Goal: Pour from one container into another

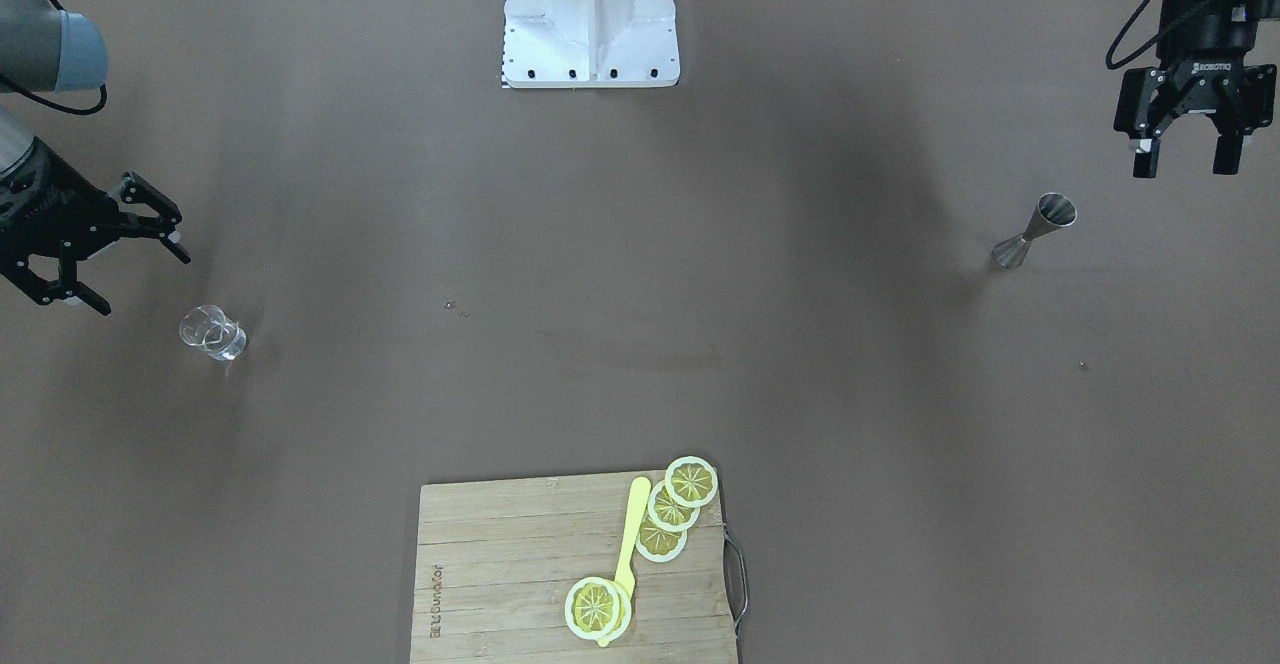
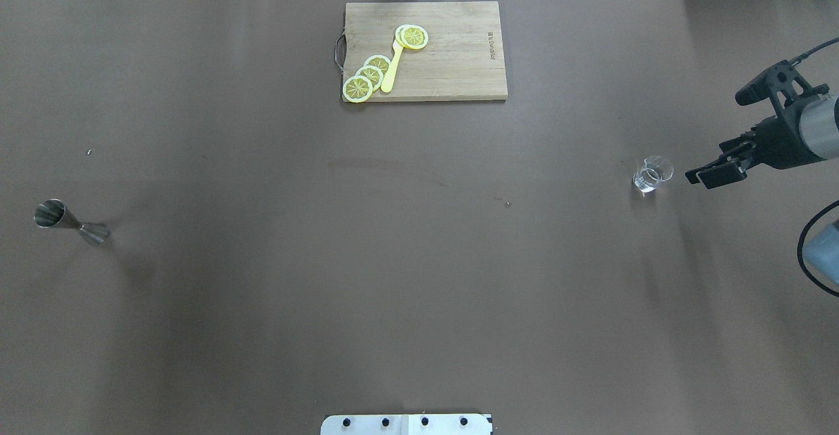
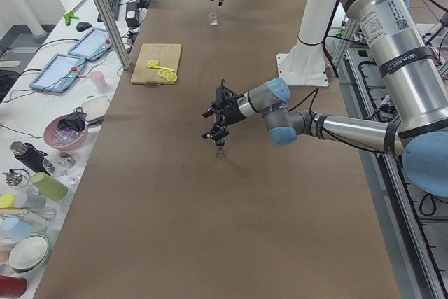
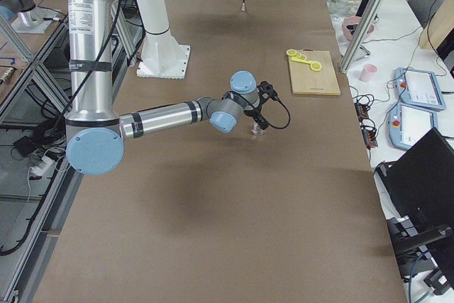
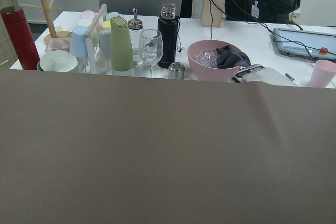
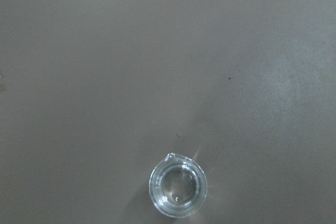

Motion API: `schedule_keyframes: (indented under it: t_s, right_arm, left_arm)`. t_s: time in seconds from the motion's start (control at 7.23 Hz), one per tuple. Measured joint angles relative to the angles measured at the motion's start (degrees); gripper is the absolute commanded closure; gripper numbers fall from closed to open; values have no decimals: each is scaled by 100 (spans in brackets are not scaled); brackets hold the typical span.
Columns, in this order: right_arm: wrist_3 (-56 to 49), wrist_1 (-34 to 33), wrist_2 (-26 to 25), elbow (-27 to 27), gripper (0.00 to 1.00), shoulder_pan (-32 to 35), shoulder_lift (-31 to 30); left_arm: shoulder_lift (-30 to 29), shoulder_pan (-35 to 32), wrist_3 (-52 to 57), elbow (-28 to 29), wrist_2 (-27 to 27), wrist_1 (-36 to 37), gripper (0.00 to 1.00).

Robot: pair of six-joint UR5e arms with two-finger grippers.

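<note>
A small clear glass beaker (image 1: 212,332) with a pouring lip stands upright on the brown table, also seen in the overhead view (image 2: 652,174) and from above in the right wrist view (image 6: 178,185). It holds a little clear liquid. My right gripper (image 1: 145,284) hovers open just beside it, not touching; the overhead view shows this gripper (image 2: 704,178) to the beaker's right. A steel jigger (image 1: 1035,229) stands upright far across the table (image 2: 69,222). My left gripper (image 1: 1185,166) hangs open above and behind the jigger, holding nothing.
A wooden cutting board (image 2: 459,75) with lemon slices (image 2: 367,78) and a yellow knife (image 2: 391,68) lies at the table's far edge. The robot's white base (image 1: 590,19) is mid-table on its side. Cups, bottles and a pink bowl (image 5: 215,59) crowd a side table.
</note>
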Motion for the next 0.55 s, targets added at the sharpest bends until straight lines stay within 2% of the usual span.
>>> schedule_keyframes:
  t_s: [0.28,0.55]
  right_arm:
    - [133,1089,-272,-757,0,-186,154]
    - [534,1696,-358,-1135,0,-360,335]
  left_arm:
    - [49,502,-73,270,773,-447,3]
    - [8,1117,-146,676,1708,-908,3]
